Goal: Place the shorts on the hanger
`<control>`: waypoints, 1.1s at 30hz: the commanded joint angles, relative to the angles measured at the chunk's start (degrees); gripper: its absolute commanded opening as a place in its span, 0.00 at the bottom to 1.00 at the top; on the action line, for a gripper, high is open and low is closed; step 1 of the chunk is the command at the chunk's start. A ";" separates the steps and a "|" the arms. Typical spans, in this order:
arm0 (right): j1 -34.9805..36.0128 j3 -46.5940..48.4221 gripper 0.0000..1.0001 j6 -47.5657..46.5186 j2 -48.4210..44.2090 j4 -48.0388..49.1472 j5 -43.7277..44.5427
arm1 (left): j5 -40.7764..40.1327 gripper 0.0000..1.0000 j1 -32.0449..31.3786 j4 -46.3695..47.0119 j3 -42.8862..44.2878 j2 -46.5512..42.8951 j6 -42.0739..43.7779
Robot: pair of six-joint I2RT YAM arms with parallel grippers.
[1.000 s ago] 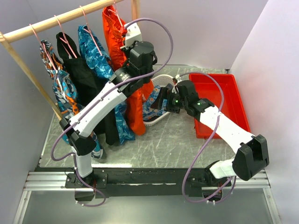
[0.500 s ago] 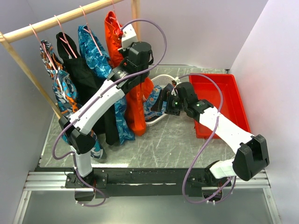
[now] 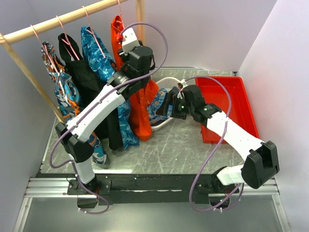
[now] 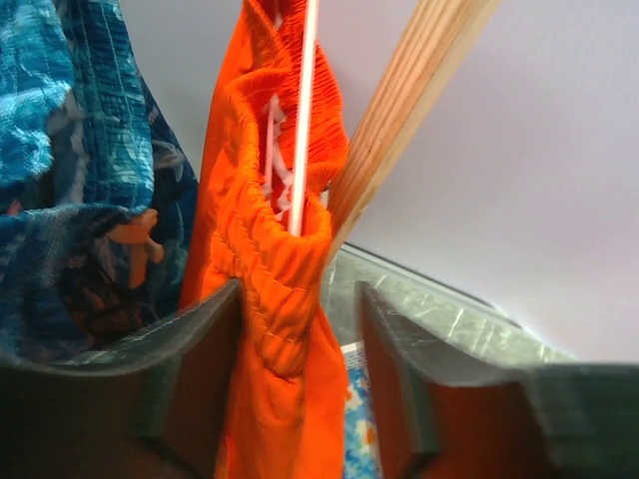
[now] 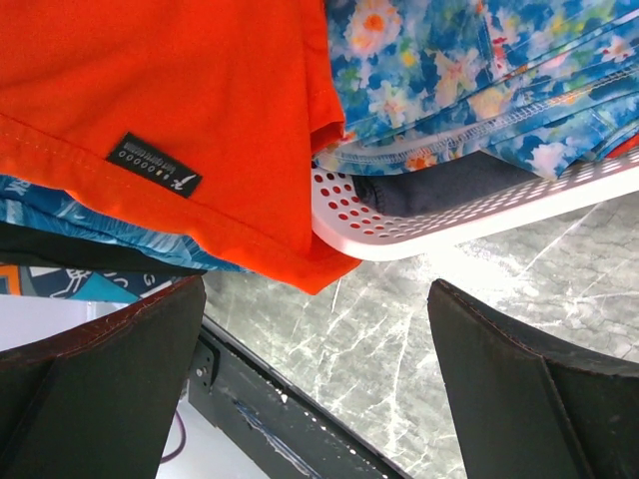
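The orange shorts (image 3: 141,108) hang from the wooden rail on the pink hanger (image 3: 119,8), their legs reaching down to the table. In the left wrist view the gathered waistband (image 4: 265,249) and the thin hanger wire (image 4: 303,120) sit just ahead of my left gripper (image 4: 300,384). Its jaws stand open around the fabric, with a gap on the right side. My left gripper (image 3: 124,35) is high up by the shorts' top. My right gripper (image 3: 166,104) is open low beside the shorts' hem (image 5: 200,130), holding nothing.
A wooden rail (image 3: 63,19) carries a blue patterned garment (image 3: 96,53) and a black one (image 3: 84,82) left of the shorts. A wooden post (image 4: 399,110) stands right behind them. A white basket (image 5: 449,215) with floral cloth (image 5: 469,70) and a red tray (image 3: 224,104) lie to the right.
My left gripper has opened and let go of the shorts' top. The right arm has barely moved.
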 commanded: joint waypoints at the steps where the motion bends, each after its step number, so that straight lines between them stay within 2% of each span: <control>1: 0.61 0.36 1.00 -0.99 -3.99 0.08 1.35 | 3.30 0.63 0.24 1.52 -0.99 -5.05 -1.02; 2: 0.52 0.36 1.00 -1.08 -4.26 -0.01 1.61 | 4.70 0.69 0.16 1.16 -1.60 -5.48 -1.37; 3: 0.52 0.36 1.00 -1.08 -4.61 -0.18 2.40 | 5.67 0.82 0.16 1.24 -2.13 -6.45 -1.46; 6: 0.61 0.28 1.00 -1.16 -6.01 -0.36 3.28 | 8.91 0.99 -0.11 1.16 -4.68 -8.82 -1.90; 8: 0.52 0.19 1.00 -1.08 -7.16 -0.45 3.98 | 10.42 0.97 -0.28 1.24 -6.87 -9.97 -1.98; 14: 0.44 -0.96 1.00 -1.25 -9.18 -0.27 5.22 | 12.80 0.96 -3.09 2.65 -11.01 -14.54 0.38; 19: 0.52 -1.92 1.00 -1.08 -11.20 -0.36 6.44 | 12.71 0.97 -6.52 0.55 -9.96 -16.12 2.58; 25: 0.52 -4.03 1.00 1.55 -16.91 -2.12 15.66 | 14.28 0.96 -13.02 -2.88 -10.13 -17.44 2.16; 30: 0.52 -9.72 1.00 6.12 -25.59 -2.38 23.31 | 15.78 0.96 -18.64 -4.38 -16.18 -19.54 -0.75; 33: 0.44 -13.59 1.00 7.97 -30.78 -2.47 26.65 | 16.57 0.96 -21.19 -2.54 -24.17 -22.78 -2.60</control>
